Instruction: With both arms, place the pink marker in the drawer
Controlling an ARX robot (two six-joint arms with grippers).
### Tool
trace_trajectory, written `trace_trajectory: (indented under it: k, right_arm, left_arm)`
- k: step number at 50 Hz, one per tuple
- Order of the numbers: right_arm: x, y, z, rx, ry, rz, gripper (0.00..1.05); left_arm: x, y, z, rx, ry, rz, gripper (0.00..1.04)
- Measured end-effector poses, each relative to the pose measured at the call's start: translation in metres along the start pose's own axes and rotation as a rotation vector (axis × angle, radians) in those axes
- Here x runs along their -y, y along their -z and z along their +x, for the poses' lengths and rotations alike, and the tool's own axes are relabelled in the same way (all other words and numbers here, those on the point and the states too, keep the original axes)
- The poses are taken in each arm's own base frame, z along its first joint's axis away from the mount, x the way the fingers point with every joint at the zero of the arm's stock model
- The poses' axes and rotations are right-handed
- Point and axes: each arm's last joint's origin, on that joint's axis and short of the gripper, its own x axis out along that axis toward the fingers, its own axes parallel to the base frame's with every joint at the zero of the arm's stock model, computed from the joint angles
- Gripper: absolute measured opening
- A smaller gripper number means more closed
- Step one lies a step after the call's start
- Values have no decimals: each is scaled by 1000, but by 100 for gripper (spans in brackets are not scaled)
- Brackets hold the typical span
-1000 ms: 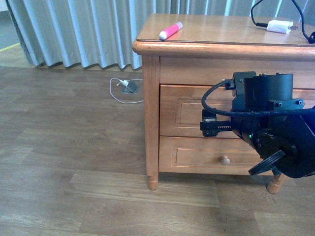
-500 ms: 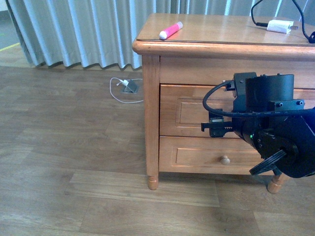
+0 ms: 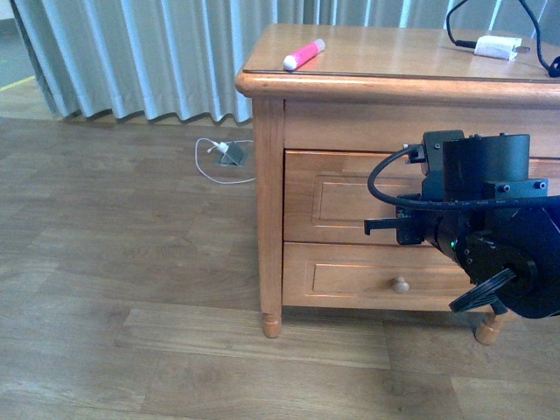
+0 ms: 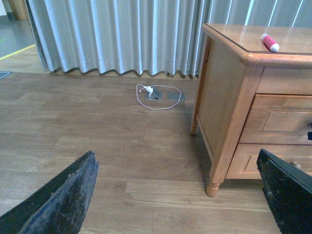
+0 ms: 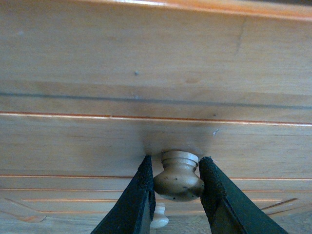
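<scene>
The pink marker (image 3: 303, 54) lies on the cabinet top near its front left corner; it also shows in the left wrist view (image 4: 269, 42). The upper drawer (image 3: 337, 197) has a recessed panel front, partly hidden by my right arm (image 3: 486, 232). In the right wrist view my right gripper (image 5: 177, 181) is shut on the drawer knob (image 5: 178, 178), one black pad on each side of it. My left gripper (image 4: 178, 195) is open and empty, held high, facing the floor and the left end of the cabinet.
The lower drawer's knob (image 3: 400, 284) shows below my right arm. A white charger plug (image 3: 497, 46) with black cable lies at the cabinet top's back right. A white cable and floor socket (image 3: 229, 155) lie by the grey curtain (image 3: 140, 57). Wooden floor extends left.
My right arm has shifted slightly to the right and down in the front view; the dark finger tip at the drawer front moved right with it. The marker has not moved.
</scene>
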Motion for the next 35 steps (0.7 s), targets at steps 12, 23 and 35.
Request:
trace_trajectory:
  k: [12, 23, 35]
  right_arm:
    - [3, 11, -25, -13, -23, 27, 24]
    - [7, 26, -70, -39, -60, 59, 24]
    - [13, 50, -125, -66, -94, 76, 24]
  left_arm:
    - [0, 0, 0, 0, 0, 0, 99]
    - [0, 0, 0, 0, 0, 0, 99]
    - [0, 0, 0, 0, 0, 0, 99]
